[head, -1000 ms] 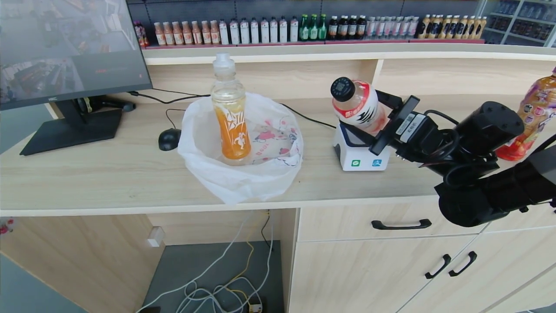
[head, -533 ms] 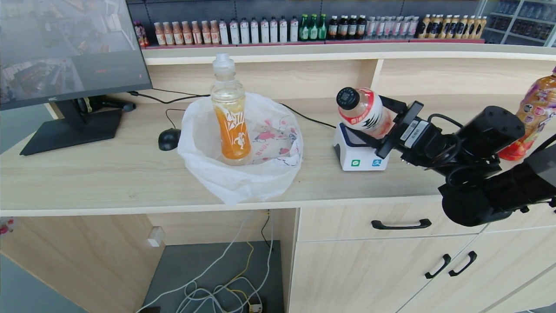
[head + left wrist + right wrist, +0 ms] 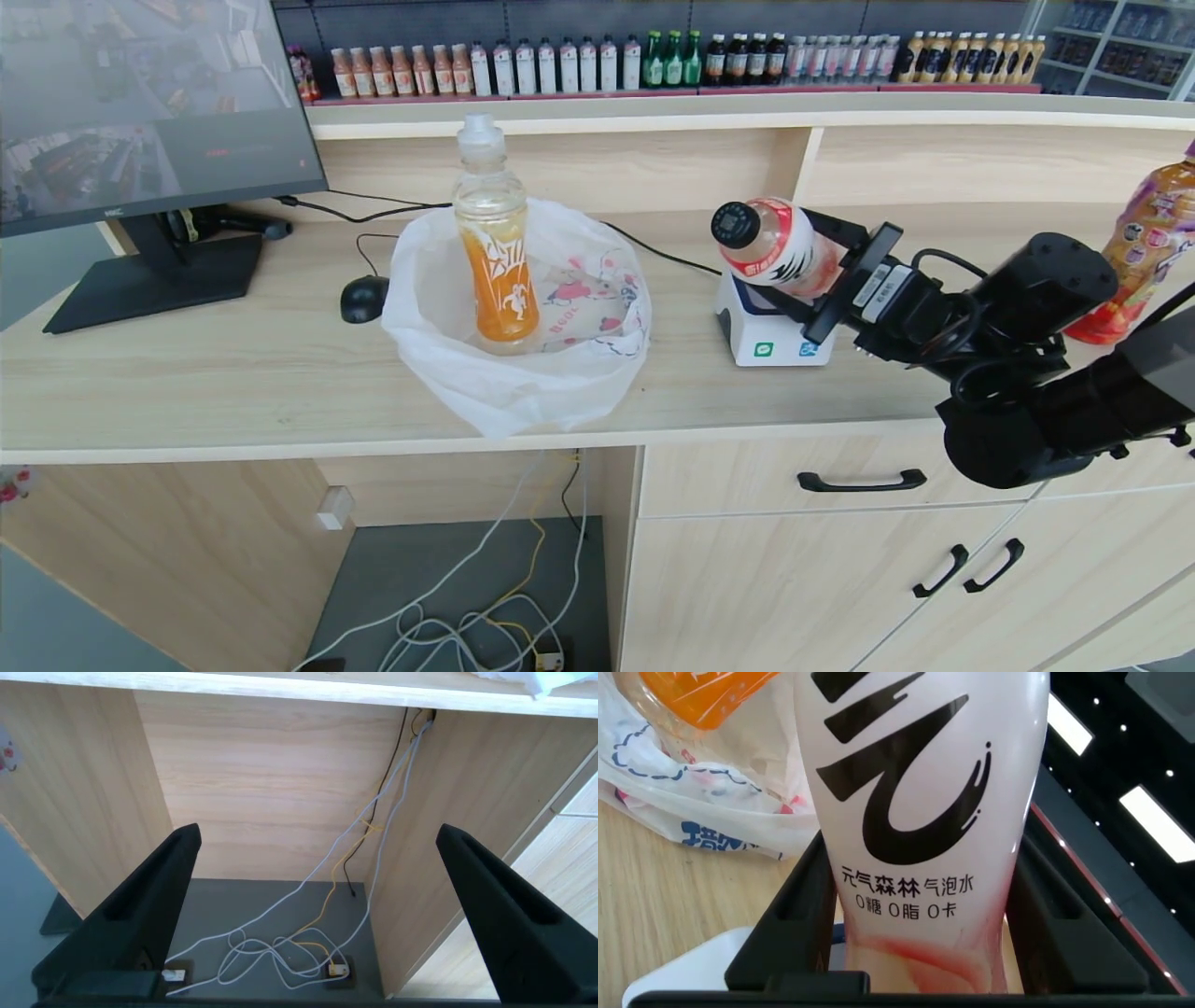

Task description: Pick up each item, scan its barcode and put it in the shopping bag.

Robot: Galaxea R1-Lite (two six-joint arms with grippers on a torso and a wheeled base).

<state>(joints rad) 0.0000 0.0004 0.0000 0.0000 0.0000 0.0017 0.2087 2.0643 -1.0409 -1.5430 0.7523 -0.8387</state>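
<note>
Jaws of the left gripper (image 3: 318, 840) are standing wide apart with nothing between them, and this gripper is hanging below the counter's edge, facing a wooden recess where loose cables (image 3: 280, 952) are lying on the dark floor

Up on the counter (image 3: 187, 373), a monitor (image 3: 140, 103) is standing at the far left, and a black mouse (image 3: 363, 299) is lying just beside the white shopping bag (image 3: 523, 392). That bag is sitting open near the front edge, and an orange drink bottle (image 3: 495, 271) is standing upright inside it, its cap rising well above the rim

Right of the bag, a small white scanner (image 3: 770, 345) is sitting on the counter. Over it the right gripper (image 3: 794, 257) is clenching a pink-and-white bottle (image 3: 761, 238) by its lower body, a jaw pressing on each side. This bottle is tilting, its black cap pointing toward the bag, and it is hovering close above the scanner's top face; whether the two are touching is not clear

At the far right a juice bottle (image 3: 1144, 252) is standing on the counter beyond the right arm
</note>
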